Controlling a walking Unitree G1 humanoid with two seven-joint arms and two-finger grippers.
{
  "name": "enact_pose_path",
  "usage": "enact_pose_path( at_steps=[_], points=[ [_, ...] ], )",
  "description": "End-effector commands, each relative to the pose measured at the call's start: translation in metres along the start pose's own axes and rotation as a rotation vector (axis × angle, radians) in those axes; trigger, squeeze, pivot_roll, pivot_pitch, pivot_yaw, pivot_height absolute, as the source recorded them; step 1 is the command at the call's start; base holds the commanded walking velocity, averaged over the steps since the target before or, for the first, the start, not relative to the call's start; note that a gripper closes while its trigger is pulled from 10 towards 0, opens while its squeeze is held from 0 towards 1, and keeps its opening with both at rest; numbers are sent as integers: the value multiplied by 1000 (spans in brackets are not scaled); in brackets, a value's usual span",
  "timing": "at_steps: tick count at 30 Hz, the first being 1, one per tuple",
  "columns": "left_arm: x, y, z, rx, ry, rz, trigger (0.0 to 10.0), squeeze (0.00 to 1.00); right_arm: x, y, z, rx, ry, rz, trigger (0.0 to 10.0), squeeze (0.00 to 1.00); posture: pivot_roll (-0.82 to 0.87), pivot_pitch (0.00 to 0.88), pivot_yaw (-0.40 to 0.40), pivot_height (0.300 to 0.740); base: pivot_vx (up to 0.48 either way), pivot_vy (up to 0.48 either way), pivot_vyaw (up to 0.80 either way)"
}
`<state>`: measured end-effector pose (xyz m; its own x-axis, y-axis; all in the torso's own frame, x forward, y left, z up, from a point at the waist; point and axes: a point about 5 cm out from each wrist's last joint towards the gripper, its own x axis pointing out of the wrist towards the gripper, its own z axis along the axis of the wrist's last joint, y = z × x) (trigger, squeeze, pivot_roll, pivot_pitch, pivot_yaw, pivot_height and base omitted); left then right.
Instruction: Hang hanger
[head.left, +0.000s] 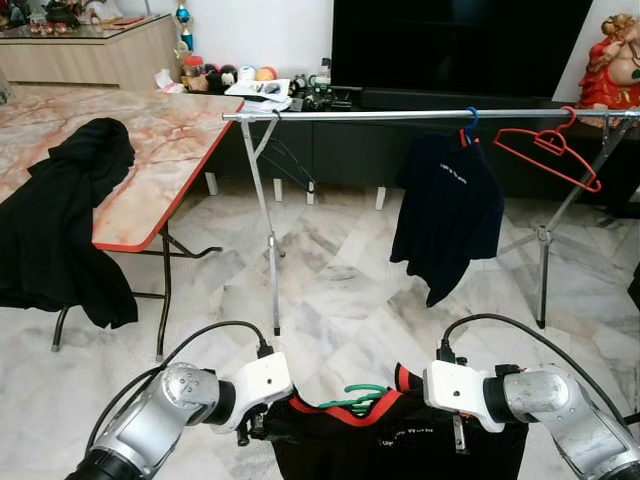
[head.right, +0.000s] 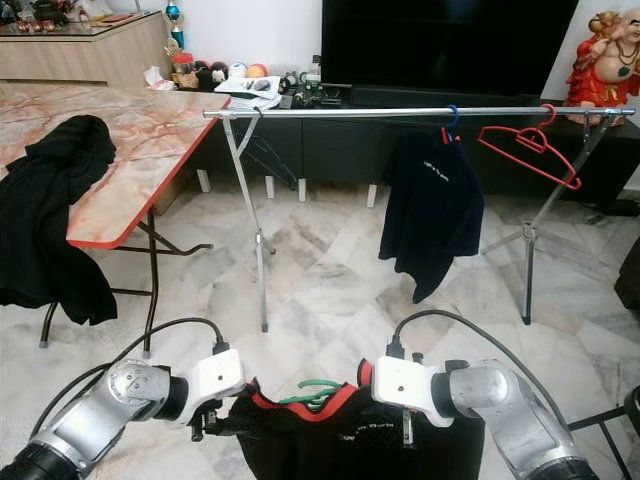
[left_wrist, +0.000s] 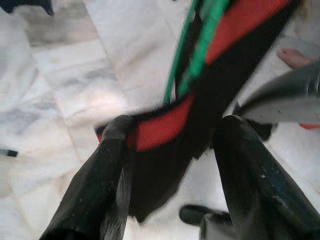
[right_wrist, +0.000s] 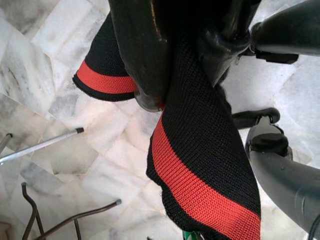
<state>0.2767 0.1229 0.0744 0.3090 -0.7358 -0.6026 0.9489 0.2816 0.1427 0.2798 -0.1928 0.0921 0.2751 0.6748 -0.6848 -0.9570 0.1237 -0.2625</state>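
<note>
A black shirt with a red-trimmed collar hangs between my two grippers low in front of me, with a green hanger poking out of its neck. My left gripper is at the shirt's left shoulder. In the left wrist view its fingers stand apart, with the collar lying across the gap and the green hanger beyond. My right gripper is shut on the collar's other side. The metal clothes rail stands ahead, across the floor.
On the rail hang a black shirt on a blue hanger and an empty red hanger. A marble-top folding table with a black garment draped over it stands to the left. A dark TV cabinet runs behind the rail.
</note>
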Motion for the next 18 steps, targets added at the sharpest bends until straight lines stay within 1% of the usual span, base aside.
enact_pose_path(
  at_steps=[1, 4, 7, 11, 16, 17, 18],
  points=[
    [-1, 8, 3, 24, 4, 46, 10000, 0, -4, -4, 9, -29, -46, -19, 10000, 0, -28, 0, -24, 740, 0, 0, 0],
    [-2, 13, 3, 27, 8, 80, 10000, 0, -4, -4, 11, -29, -52, -16, 10000, 0, -27, 0, -23, 740, 0, 0, 0],
    [-2, 14, 2, 26, 15, 91, 10000, 0, -3, -4, 11, -29, -56, -11, 10000, 0, -26, 0, -23, 740, 0, 0, 0],
    [-3, 8, -3, 25, 36, 32, 10000, 0, -2, -3, 12, -30, -60, -8, 10000, 0, -27, 0, -20, 740, 0, 0, 0],
    [-2, 4, -6, 25, 51, 6, 10000, 0, -2, -4, 12, -29, -61, -15, 10000, 0, -27, 0, -21, 740, 0, 0, 0],
    [-2, 4, -6, 25, 50, 6, 4431, 0, -2, -4, 12, -29, -62, -15, 10000, 0, -26, 0, -21, 740, 0, 0, 0],
    [-1, 5, -5, 23, 48, 8, 78, 0, -3, -5, 12, -29, -60, -19, 10000, 0, -25, 0, -22, 740, 0, 0, 0]
  ],
)
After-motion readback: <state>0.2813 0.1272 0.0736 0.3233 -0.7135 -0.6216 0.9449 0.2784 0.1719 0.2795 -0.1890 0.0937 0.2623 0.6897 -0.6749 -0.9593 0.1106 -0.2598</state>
